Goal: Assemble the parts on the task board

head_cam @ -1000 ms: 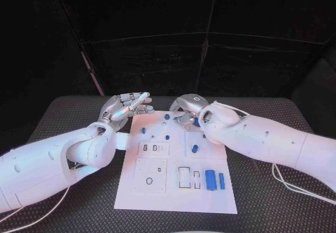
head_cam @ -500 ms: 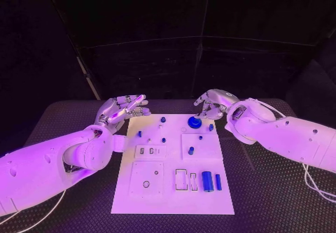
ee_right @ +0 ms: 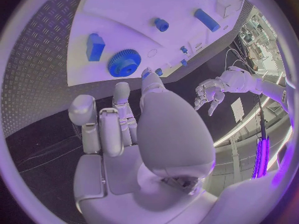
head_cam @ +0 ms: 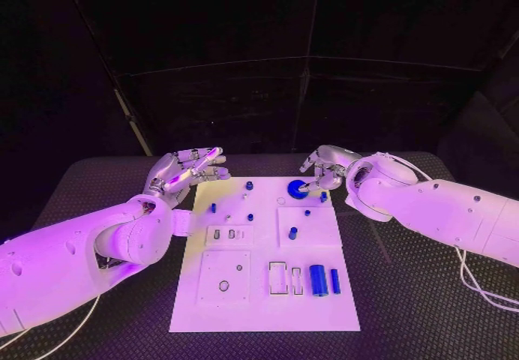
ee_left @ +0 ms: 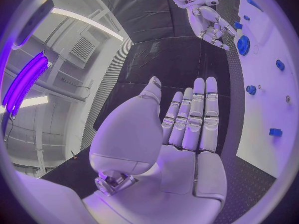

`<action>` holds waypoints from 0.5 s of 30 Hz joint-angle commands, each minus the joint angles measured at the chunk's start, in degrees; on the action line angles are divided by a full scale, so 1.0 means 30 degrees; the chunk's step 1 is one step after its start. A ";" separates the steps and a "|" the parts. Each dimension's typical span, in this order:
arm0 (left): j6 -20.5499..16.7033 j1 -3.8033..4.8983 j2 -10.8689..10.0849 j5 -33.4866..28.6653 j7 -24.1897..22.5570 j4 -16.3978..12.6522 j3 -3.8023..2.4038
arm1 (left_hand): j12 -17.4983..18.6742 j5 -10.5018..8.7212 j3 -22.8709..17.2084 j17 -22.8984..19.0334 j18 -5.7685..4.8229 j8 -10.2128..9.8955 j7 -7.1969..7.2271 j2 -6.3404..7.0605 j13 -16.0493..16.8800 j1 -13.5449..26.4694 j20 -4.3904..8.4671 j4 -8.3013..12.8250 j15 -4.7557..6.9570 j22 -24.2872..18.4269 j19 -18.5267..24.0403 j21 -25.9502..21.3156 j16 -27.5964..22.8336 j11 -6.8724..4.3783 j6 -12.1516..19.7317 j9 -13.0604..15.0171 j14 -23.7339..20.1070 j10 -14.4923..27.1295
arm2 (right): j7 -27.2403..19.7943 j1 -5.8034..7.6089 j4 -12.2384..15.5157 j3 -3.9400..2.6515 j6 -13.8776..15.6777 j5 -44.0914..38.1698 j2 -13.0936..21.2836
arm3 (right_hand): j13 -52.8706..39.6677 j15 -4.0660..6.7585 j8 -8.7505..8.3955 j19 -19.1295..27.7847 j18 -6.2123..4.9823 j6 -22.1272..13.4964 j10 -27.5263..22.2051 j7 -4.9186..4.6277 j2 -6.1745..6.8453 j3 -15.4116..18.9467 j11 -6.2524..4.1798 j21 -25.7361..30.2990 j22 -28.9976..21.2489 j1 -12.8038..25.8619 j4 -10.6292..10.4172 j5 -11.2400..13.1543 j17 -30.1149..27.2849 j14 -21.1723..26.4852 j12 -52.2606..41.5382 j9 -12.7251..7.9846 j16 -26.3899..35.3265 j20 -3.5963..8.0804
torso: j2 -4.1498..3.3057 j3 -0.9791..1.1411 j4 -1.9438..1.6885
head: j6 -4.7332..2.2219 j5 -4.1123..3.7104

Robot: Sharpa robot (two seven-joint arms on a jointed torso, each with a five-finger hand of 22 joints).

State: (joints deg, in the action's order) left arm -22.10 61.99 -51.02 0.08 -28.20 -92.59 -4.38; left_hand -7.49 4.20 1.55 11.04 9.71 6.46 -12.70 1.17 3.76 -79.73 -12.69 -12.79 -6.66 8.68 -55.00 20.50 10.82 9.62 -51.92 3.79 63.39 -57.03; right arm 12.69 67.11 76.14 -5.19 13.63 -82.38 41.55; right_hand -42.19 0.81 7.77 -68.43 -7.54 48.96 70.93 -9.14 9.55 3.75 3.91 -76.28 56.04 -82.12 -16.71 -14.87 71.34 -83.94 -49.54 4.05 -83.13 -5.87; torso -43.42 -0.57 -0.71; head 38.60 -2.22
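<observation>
Head view puts the empty, spread-fingered right hand (head_cam: pixel 325 166) just beside the blue gear (head_cam: pixel 298 188) on the task board (head_cam: pixel 265 311), so a careless reach could knock it off its seat, while the left hand (head_cam: pixel 186 171), also empty with fingers apart, hovers off the board's corner.

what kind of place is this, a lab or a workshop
Probably a robotics test lab: a white task board with small blue parts on a black textured table, dark curtains behind, and a blue toothed gear.

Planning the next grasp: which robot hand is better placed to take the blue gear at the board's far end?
Probably the right robot hand: it hovers open beside the blue gear on the task board. The left robot hand is open too, but off the board's far left corner, farther from the gear.
</observation>
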 commanded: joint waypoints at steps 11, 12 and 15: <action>0.0301 0.0030 0.0040 -0.0037 -0.0092 -0.0009 -0.0021 | 0.0072 -0.0085 -0.0029 0.0024 0.0236 -0.0109 -0.0001 -0.0015 -0.0030 -0.0104 -0.0050 0.0096 -0.0043 -0.0023 -0.0066 -0.0064 -0.0068 0.0059 -0.0078 -0.0021 0.0048 -0.0033 | 0.0785 0.0022 -0.0549 -0.0010 -0.1477 -0.0615 -0.0753 | -0.2027 -0.0119 0.0456 -0.0365 0.0366 0.0064 0.0382 0.0046 -0.0479 -0.0081 -0.0042 -0.0284 0.0393 -0.0534 0.0097 -0.0176 0.1091 -0.1161 -0.1896 0.0031 -0.0497 -0.0015 | -0.0014 -0.0004 0.0021 | 0.0217 0.0042; 0.0303 0.0030 0.0041 -0.0037 -0.0092 -0.0007 -0.0021 | 0.0072 -0.0085 -0.0029 0.0024 0.0236 -0.0109 -0.0001 -0.0015 -0.0030 -0.0104 -0.0050 0.0096 -0.0043 -0.0023 -0.0066 -0.0064 -0.0068 0.0059 -0.0078 -0.0021 0.0048 -0.0033 | 0.0804 0.0021 -0.0565 -0.0010 -0.1470 -0.0689 -0.0778 | -0.2182 -0.0116 0.0488 -0.0392 0.0374 0.0085 0.0418 0.0052 -0.0506 -0.0093 -0.0047 -0.0308 0.0439 -0.0568 0.0110 -0.0172 0.1169 -0.1172 -0.2042 0.0032 -0.0531 -0.0013 | -0.0013 -0.0009 0.0022 | 0.0219 0.0037; 0.0311 0.0030 0.0050 -0.0037 -0.0095 -0.0002 -0.0021 | 0.0072 -0.0085 -0.0029 0.0024 0.0236 -0.0109 -0.0001 -0.0015 -0.0030 -0.0104 -0.0050 0.0096 -0.0043 -0.0023 -0.0066 -0.0064 -0.0068 0.0059 -0.0078 -0.0021 0.0048 -0.0033 | 0.0863 0.0019 -0.0654 -0.0010 -0.1431 -0.0912 -0.0854 | -0.2661 -0.0110 0.0562 -0.0469 0.0398 0.0130 0.0556 0.0067 -0.0582 -0.0135 -0.0060 -0.0373 0.0569 -0.0671 0.0148 -0.0165 0.1378 -0.1202 -0.2482 0.0031 -0.0621 -0.0008 | -0.0009 -0.0014 0.0017 | 0.0230 0.0015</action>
State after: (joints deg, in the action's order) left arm -21.95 61.99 -50.94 0.03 -28.17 -92.54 -4.38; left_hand -7.49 4.20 1.55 11.03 9.71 6.46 -12.70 1.17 3.76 -79.73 -12.70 -12.79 -6.66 8.68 -55.01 20.50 10.82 9.62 -51.92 3.80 63.39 -57.02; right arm 14.70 67.06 74.19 -5.17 10.19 -83.58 39.02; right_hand -49.96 0.81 9.30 -69.43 -6.94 48.97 72.28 -9.13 7.97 3.56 3.58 -77.20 57.71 -83.69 -16.52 -15.19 74.96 -83.94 -56.81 4.09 -84.67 -6.03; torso -43.49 -0.62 -0.66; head 39.25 -2.10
